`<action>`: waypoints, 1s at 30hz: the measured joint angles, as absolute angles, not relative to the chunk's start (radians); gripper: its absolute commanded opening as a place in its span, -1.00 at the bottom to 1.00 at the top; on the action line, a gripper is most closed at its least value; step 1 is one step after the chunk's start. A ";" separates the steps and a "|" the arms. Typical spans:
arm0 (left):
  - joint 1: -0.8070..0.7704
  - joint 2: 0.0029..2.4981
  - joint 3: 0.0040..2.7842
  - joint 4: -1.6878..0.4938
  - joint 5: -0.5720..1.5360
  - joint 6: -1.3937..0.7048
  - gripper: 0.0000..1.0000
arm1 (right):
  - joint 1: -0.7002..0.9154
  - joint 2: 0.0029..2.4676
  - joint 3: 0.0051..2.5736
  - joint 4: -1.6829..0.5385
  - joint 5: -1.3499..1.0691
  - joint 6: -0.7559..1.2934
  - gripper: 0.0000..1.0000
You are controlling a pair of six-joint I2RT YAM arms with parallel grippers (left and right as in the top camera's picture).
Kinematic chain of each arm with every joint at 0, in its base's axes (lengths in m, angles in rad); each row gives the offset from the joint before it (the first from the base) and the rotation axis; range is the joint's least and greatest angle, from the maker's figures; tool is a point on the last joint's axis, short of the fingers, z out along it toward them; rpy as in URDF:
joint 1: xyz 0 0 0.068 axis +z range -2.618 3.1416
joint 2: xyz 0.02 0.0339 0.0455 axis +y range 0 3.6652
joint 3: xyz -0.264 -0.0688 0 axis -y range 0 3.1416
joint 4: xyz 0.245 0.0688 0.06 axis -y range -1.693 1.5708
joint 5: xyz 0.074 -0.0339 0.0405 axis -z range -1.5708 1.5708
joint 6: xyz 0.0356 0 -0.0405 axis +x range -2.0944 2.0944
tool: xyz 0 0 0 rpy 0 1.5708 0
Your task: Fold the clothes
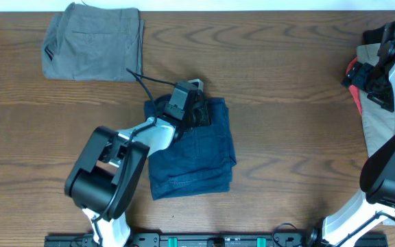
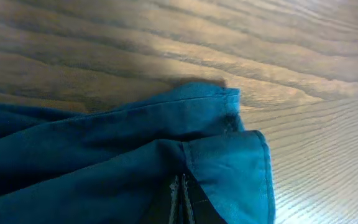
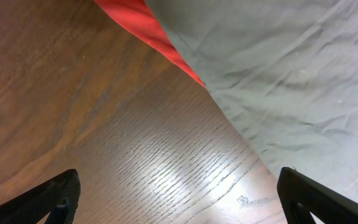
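Overhead view: the left gripper (image 1: 197, 110) sits low over the far edge of the navy shorts (image 1: 192, 154), which lie on the table (image 1: 286, 137) with most of their cloth spread behind and below the tool towards the arm's base; the cloth directly under the tool is bunched; grey shorts (image 1: 94, 42) lie folded well apart, ahead of the tool and to its left; the right gripper (image 1: 370, 82) hangs at the table's right side above a beige garment (image 1: 376, 130), a red strip (image 1: 352, 68) just beside it. Left wrist view: the navy shorts (image 2: 135, 162) fill the lower frame right under the tool, a hemmed corner turned over, bare table (image 2: 229, 37) ahead; the fingertips show at the bottom centre, so this tool is clenched. Right wrist view: the right gripper (image 3: 178, 186) is released, its fingers (image 3: 45, 199) spread wide over bare table (image 3: 104, 112); the beige garment (image 3: 291, 74) lies ahead and to its right, the red strip (image 3: 148, 28) along its edge.
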State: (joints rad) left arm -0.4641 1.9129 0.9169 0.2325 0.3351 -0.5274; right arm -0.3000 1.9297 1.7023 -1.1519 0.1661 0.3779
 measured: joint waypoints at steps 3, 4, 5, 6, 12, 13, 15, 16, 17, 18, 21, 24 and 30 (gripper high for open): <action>-0.464 1.914 0.917 0.243 0.338 -0.528 -0.88 | -0.300 1.930 1.702 -1.152 0.167 0.378 0.98; -0.464 1.914 0.917 0.244 0.338 -0.528 -0.88 | -0.300 1.930 1.702 -1.152 0.166 0.378 0.99; -0.464 1.913 0.917 0.244 0.338 -0.528 -0.87 | -0.300 1.930 1.702 -1.152 0.166 0.378 0.99; -0.464 1.908 0.917 0.244 0.338 -0.528 -0.88 | -0.300 1.930 1.702 -1.152 0.166 0.378 0.98; -0.463 1.787 0.917 0.236 0.338 -0.527 -0.86 | -0.300 1.930 1.702 -1.152 0.166 0.378 0.98; -0.463 1.746 0.917 0.227 0.338 -0.528 -0.86 | -0.300 1.930 1.702 -1.152 0.166 0.378 0.99; -0.463 1.669 0.918 0.192 0.338 -0.526 -0.84 | -0.300 1.930 1.702 -1.152 0.166 0.378 0.98; -0.462 1.629 0.920 0.164 0.337 -0.524 -0.66 | -0.300 1.930 1.702 -1.152 0.166 0.378 0.99; -0.461 1.589 0.922 0.130 0.338 -0.517 -0.43 | -0.300 1.930 1.702 -1.152 0.167 0.378 0.97; -0.459 1.550 0.923 0.091 0.338 -0.518 -0.41 | -0.300 1.930 1.702 -1.152 0.166 0.378 0.99; -0.443 1.454 0.930 -0.060 0.339 -0.506 -0.20 | -0.300 1.930 1.702 -1.152 0.166 0.378 0.98; -0.403 1.377 0.930 -0.228 0.338 -0.489 0.32 | -0.300 1.930 1.702 -1.152 0.166 0.378 0.99; -0.258 1.283 0.929 -0.533 0.337 -0.464 0.90 | -0.300 1.930 1.702 -1.152 0.166 0.378 0.98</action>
State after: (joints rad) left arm -0.2581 1.2827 0.9295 -0.5327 0.3374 -0.4637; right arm -0.3000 1.9297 1.7023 -1.1519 0.1661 0.3779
